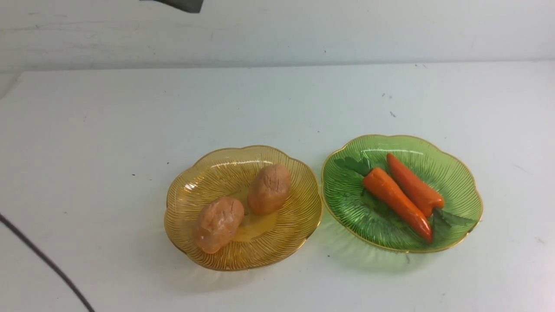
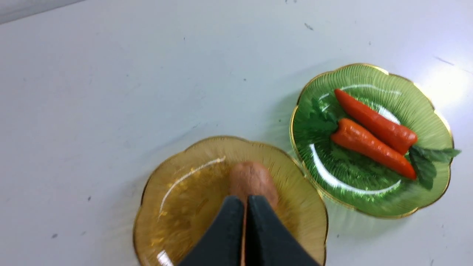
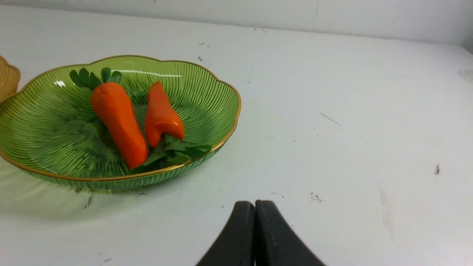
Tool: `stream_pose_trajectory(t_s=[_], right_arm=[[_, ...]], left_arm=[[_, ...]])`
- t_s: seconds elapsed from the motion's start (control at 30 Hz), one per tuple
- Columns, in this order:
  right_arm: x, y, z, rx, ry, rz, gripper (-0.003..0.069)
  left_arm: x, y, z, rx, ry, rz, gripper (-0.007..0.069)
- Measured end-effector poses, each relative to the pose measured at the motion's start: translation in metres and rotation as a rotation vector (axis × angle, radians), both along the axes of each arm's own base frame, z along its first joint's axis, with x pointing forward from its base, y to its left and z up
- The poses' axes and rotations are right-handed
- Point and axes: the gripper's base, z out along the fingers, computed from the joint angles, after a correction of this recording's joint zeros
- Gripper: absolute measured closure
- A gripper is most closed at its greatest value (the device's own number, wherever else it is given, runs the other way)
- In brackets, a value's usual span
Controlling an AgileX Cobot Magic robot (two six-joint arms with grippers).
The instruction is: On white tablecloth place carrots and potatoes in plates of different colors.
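Two pale orange-brown potatoes (image 1: pixel 269 188) (image 1: pixel 218 223) lie in the amber-yellow plate (image 1: pixel 199 173) on the white tablecloth (image 1: pixel 108 130). Right beside it, the green plate (image 1: pixel 459 182) holds two orange-red carrots (image 1: pixel 396 203) (image 1: pixel 414 185) side by side, their leafy tops at opposite ends. Only a dark bit of an arm shows at the top edge of the front view. In the left wrist view my left gripper (image 2: pixel 245 199) is shut and empty, above the amber plate (image 2: pixel 177 195) and partly hiding one potato (image 2: pixel 251 179). My right gripper (image 3: pixel 254 204) is shut and empty over bare cloth, apart from the green plate (image 3: pixel 207 85) with its carrots (image 3: pixel 118 118).
A thin dark cable (image 1: pixel 43 260) crosses the near left corner of the cloth. The table's far edge meets a pale wall (image 1: pixel 277 34). Small dark specks (image 1: pixel 392 114) dot the cloth behind the green plate.
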Motion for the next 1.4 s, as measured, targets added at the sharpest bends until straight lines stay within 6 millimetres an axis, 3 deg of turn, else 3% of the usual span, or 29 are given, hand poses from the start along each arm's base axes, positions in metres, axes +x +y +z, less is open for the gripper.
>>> stream_pose_trajectory(t_s=[0.1,0.23,0.3,0.47,0.57,0.83,1.2,1.4], right_arm=[[0.0,0.0,0.0,0.0,-0.001,0.0,0.0674],[0.0,0.0,0.0,0.001,-0.001,0.0,0.0674],[0.0,0.0,0.0,0.001,-0.001,0.0,0.0674],[0.0,0.0,0.0,0.0,-0.002,0.0,0.0674],[0.0,0.0,0.0,0.0,-0.002,0.0,0.0674],[0.0,0.0,0.0,0.001,-0.003,0.0,0.0674],[0.0,0.0,0.0,0.024,-0.003,-0.005,0.0674],[0.0,0.0,0.0,0.024,-0.003,-0.005,0.0674]], left_arm=[[-0.038,0.013,-0.009,0.042,0.001,0.02,0.0628],[-0.089,0.027,-0.039,0.069,0.041,0.029,0.0628],[-0.116,0.033,-0.066,0.061,0.057,0.041,0.0628],[-0.175,0.047,-0.138,-0.065,-0.181,0.107,0.0628],[-0.201,0.055,-0.164,-0.156,-0.416,0.14,0.0628],[-0.221,0.062,-0.193,-0.256,-0.647,0.177,0.0628],[-0.217,0.062,-0.211,-0.207,-0.643,0.175,0.0628],[-0.208,0.063,-0.243,-0.12,-0.6,0.177,0.0628]])
